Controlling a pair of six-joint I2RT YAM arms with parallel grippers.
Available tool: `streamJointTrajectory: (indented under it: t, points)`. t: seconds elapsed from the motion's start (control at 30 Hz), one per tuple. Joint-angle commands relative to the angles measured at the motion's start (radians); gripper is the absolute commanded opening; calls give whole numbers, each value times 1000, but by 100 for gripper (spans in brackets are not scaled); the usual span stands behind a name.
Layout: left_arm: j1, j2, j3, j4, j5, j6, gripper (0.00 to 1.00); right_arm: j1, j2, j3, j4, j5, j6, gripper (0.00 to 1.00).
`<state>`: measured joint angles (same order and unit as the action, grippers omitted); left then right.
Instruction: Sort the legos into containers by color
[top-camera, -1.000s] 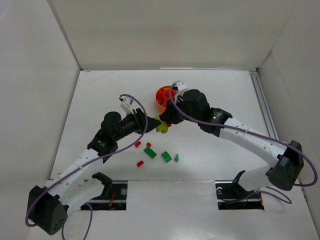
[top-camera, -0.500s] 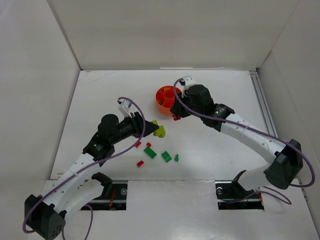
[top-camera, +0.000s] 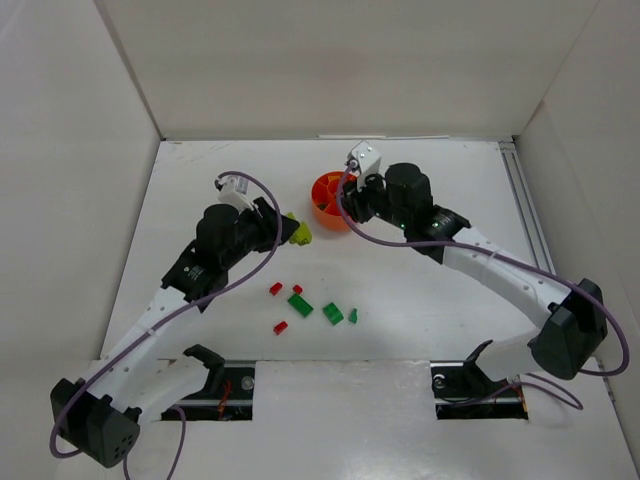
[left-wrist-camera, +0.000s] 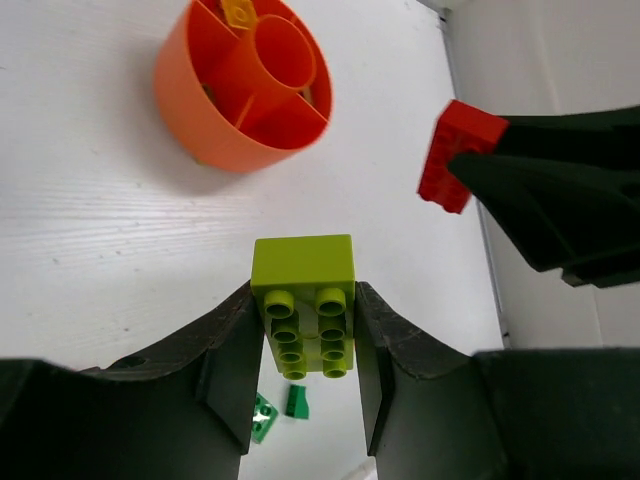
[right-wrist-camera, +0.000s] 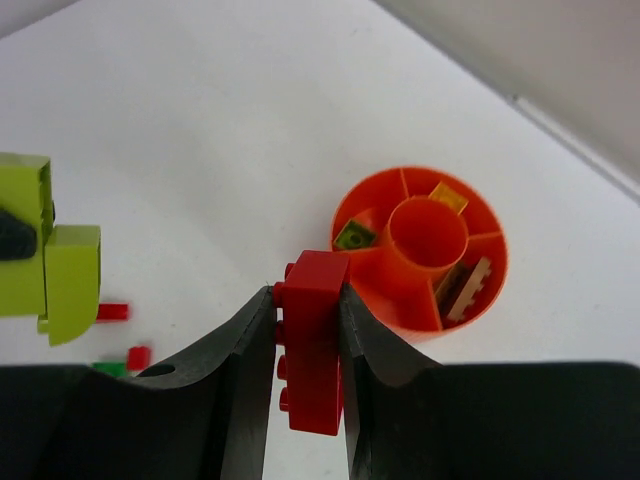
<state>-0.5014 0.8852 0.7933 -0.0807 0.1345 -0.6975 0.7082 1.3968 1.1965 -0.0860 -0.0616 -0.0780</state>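
Note:
The orange dish (top-camera: 325, 200) stands at the table's far middle. It holds a yellow brick (right-wrist-camera: 448, 197), a lime brick (right-wrist-camera: 353, 236) and a tan-brown brick (right-wrist-camera: 465, 285) in separate compartments. My left gripper (top-camera: 293, 231) is shut on a lime brick (left-wrist-camera: 303, 290), held above the table just left of the dish (left-wrist-camera: 240, 85). My right gripper (top-camera: 347, 203) is shut on a red brick (right-wrist-camera: 312, 340), held in the air at the dish's near right edge (right-wrist-camera: 420, 250). The red brick also shows in the left wrist view (left-wrist-camera: 455, 155).
Loose bricks lie on the table in front of both grippers: red ones (top-camera: 275, 289) (top-camera: 297, 289) (top-camera: 281, 327) and green ones (top-camera: 300, 304) (top-camera: 332, 314) (top-camera: 353, 316). White walls enclose the table at left, back and right.
My left gripper has moved away and to the left with the lime brick. My right gripper has risen with the red brick and drawn back to the dish's right side.

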Motion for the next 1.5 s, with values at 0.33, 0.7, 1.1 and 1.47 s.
streamJointTrajectory:
  t: [0.33,0.7,1.1,1.47]
  points:
    - [208,219,194,94,62,147,0,-200,269,98,275,-550,-313,0]
    - [284,373,336,101,114,193,0,-233,363,201,275,-613,-335,0]
    - [324,514,403,176,191,184,0,-294,502,350,275,-672,-335,1]
    - [324,600,463,208,284,164,0,-294,580,371,275,-681,-335,9]
